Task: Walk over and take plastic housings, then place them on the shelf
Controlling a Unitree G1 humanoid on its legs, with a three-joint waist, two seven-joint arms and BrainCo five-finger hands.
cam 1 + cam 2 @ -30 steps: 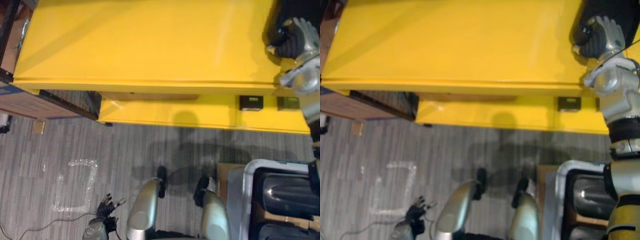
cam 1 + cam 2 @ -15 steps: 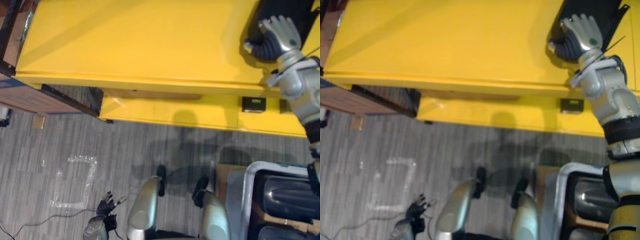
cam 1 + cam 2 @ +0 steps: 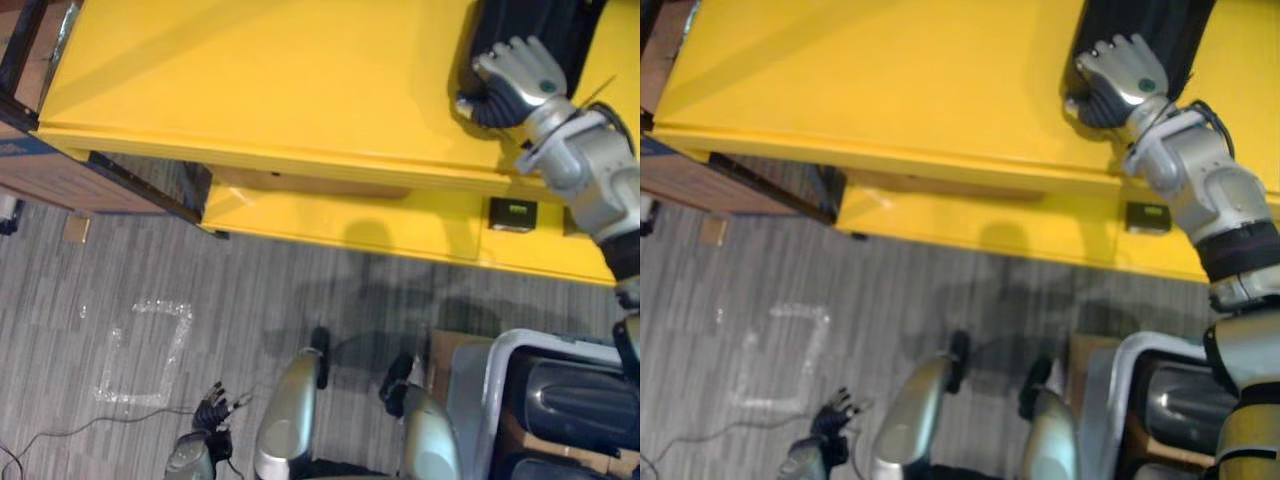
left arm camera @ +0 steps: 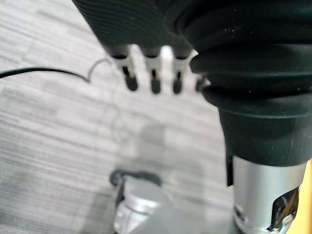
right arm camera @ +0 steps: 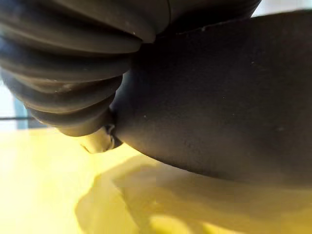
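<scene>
A black plastic housing (image 3: 520, 30) lies on the top of the yellow shelf (image 3: 270, 90) at its far right. My right hand (image 3: 515, 72) rests over the housing's near end with its fingers curled round it. The right wrist view looks along the housing's dark curved surface (image 5: 224, 97) just above the yellow top (image 5: 44, 195). My left hand (image 3: 212, 415) hangs low by my side above the grey floor, its fingers (image 4: 153, 80) relaxed and holding nothing.
A grey bin (image 3: 500, 370) with more black housings (image 3: 585, 390) stands on the floor at the lower right. The shelf's lower yellow level (image 3: 350, 225) juts out toward me. A brown box (image 3: 60, 185) sits at the left. Tape marks (image 3: 150, 350) lie on the carpet.
My right hand has carried the black housing leftward and farther in over the shelf top. The whole picture has shifted a little. My left hand hangs as before.
</scene>
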